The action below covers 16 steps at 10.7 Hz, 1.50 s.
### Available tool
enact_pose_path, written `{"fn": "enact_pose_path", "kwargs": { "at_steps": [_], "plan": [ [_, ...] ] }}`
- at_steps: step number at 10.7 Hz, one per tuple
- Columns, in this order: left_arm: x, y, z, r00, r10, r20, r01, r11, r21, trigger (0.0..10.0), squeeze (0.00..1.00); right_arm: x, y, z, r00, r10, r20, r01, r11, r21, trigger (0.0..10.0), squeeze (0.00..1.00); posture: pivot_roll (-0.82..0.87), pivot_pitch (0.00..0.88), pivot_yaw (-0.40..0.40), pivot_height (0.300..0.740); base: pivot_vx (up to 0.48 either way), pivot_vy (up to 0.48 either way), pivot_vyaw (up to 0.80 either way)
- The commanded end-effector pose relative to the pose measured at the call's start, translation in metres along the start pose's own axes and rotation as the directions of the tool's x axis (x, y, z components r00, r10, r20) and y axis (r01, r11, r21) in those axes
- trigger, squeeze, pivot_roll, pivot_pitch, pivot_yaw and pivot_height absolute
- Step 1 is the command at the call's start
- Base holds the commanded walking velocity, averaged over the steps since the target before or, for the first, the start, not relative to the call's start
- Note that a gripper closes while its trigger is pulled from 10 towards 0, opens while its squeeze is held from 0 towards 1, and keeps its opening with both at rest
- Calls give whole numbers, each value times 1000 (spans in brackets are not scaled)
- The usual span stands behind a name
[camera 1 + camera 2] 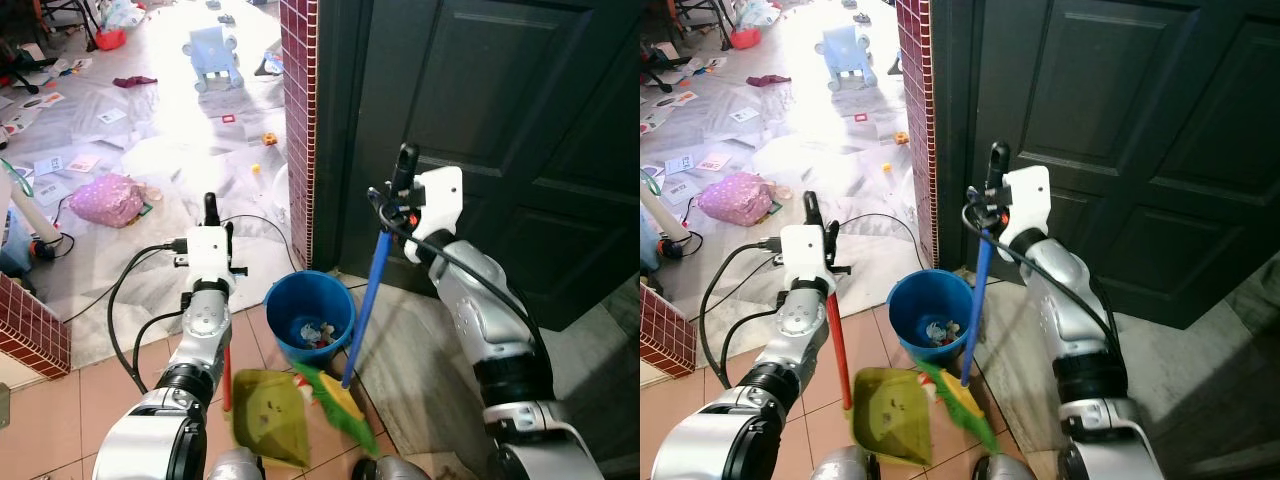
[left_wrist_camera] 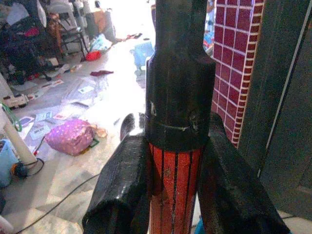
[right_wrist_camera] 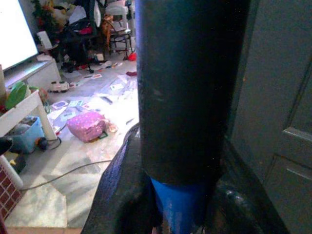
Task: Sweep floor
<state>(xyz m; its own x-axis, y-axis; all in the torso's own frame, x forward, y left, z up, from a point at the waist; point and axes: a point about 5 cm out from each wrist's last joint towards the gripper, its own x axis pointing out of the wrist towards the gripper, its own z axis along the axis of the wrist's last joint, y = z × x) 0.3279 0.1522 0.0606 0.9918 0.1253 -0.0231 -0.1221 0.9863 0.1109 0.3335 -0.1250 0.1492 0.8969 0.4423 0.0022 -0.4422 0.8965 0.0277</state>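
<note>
Dark panelled door [image 1: 500,130] fills the scene from twelve to three o'clock, with a red-tiled pillar [image 1: 297,120] standing at its edge, at about twelve. Beyond the pillar, toward ten and eleven o'clock, pale marble floor [image 1: 150,150] is strewn with papers, a pink bundle [image 1: 105,198], a small blue toy [image 1: 212,58] and a black cable [image 1: 130,290]. Nearer, the floor turns to terracotta tiles.

At the centre a blue bucket [image 1: 309,316] sits on the floor with scraps of litter inside. Just beside it, toward six o'clock, lies a yellow-green dustpan [image 1: 268,415], mouth facing the bucket side; its red handle [image 1: 837,335] runs nearly upright, up toward eleven o'clock, into the left hand [image 1: 209,240], whose fingers [image 2: 122,195] are clenched on it just below a black cap.

The broom [image 1: 372,290] has its long axis close to vertical, leaning slightly: the blue shaft climbs from six toward one o'clock, with its green and yellow bristles [image 1: 340,405] down on the tiles between bucket and dustpan. The right hand [image 1: 395,195] grips the shaft near its black top, fingers [image 3: 122,204] closed around it, in front of the door.
</note>
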Motion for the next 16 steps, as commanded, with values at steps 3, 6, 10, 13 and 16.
{"fn": "enact_pose_path", "kwargs": {
  "at_steps": [3,6,10,13,16],
  "plan": [
    [0,-1,-7,998,-15,-63,21,995,100,10000,0,-2,5,14,996,76,47,-72,994,-79,10000,0,-121,0,8,740,0,0,0],
    [-1,7,-3,995,99,-26,-98,994,45,10000,0,-16,-13,0,994,74,-86,-86,984,-155,10000,0,-131,53,-3,740,0,0,0],
    [-5,16,-5,992,121,-16,-120,990,78,10000,0,-32,-27,-9,996,-80,-48,66,968,-243,10000,0,-117,131,4,740,0,0,0],
    [-8,14,-10,988,148,-47,-147,989,20,10000,0,-37,-41,-11,973,-228,-34,206,925,-319,10000,0,-119,151,1,740,0,0,0],
    [-9,3,-12,987,137,-83,-138,990,-4,10000,0,-23,-14,-32,976,-185,-117,178,982,-63,10000,0,-130,145,-5,740,0,0,0]
  ]
}}
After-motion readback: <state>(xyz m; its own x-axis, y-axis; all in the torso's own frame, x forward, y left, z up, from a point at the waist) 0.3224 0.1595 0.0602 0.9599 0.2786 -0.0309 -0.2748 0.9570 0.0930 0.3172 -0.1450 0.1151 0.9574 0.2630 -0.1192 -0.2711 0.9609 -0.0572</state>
